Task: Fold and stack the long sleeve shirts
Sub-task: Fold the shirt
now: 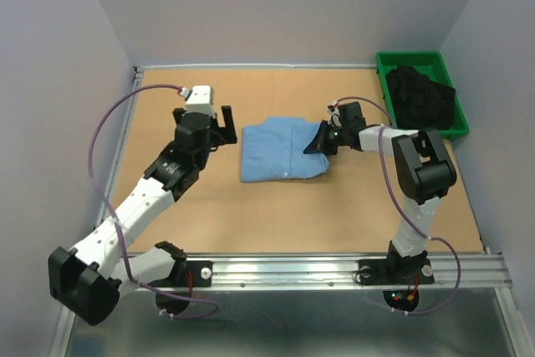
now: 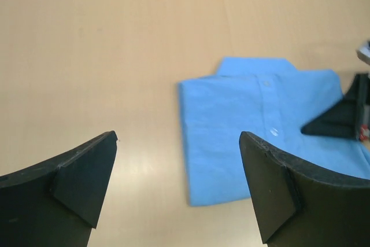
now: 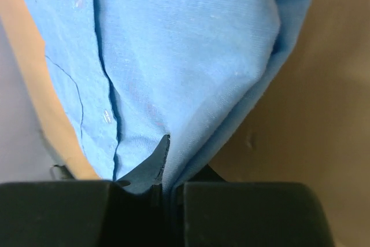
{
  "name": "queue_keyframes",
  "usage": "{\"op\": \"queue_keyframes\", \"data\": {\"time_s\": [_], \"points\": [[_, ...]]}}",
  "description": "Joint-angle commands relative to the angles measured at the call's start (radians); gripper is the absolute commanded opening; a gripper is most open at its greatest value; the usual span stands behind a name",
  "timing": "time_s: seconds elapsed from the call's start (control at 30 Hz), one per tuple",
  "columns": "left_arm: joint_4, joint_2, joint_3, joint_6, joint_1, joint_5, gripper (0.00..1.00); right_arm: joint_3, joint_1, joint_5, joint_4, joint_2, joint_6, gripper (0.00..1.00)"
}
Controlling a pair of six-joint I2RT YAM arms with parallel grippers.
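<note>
One light blue long sleeve shirt (image 1: 280, 150) lies folded into a small rectangle at the middle of the table; its collar and button front also show in the left wrist view (image 2: 260, 125). My right gripper (image 1: 321, 141) is shut on the shirt's right edge, and the right wrist view shows the blue fabric (image 3: 185, 67) pinched between the closed jaws. My left gripper (image 1: 224, 125) hovers just left of the shirt, open and empty, its two black fingers (image 2: 87, 172) wide apart over bare table.
A green bin (image 1: 441, 63) at the back right corner holds dark clothing (image 1: 420, 96). The tan tabletop (image 1: 209, 206) is walled at the back and sides. A metal rail (image 1: 334, 272) carries both arm bases at the near edge.
</note>
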Motion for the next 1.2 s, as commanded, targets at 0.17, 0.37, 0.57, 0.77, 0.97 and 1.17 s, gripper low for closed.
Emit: {"op": "queue_keyframes", "data": {"time_s": [0.17,0.37,0.57,0.77,0.97,1.17], "points": [[0.043,-0.099,-0.135,-0.045,0.234,0.0,0.99,0.341,-0.031,0.239,-0.465,-0.062,-0.471,0.01],[0.07,-0.097,-0.224,-0.066,0.243,-0.048,0.99,0.55,-0.039,0.434,-0.661,-0.052,-0.66,0.01],[0.084,-0.09,-0.215,-0.074,0.243,-0.112,0.99,0.763,-0.04,0.832,-0.781,-0.047,-0.867,0.01],[0.078,-0.088,-0.202,-0.103,0.243,-0.152,0.99,0.969,-0.031,1.098,-0.793,-0.042,-0.977,0.01],[0.078,-0.089,-0.196,-0.096,0.243,-0.146,0.99,0.969,0.047,1.221,-0.774,-0.029,-1.048,0.01],[0.078,-0.091,-0.196,-0.085,0.243,-0.154,0.99,0.758,0.237,1.387,-0.705,0.043,-1.044,0.01]]}}
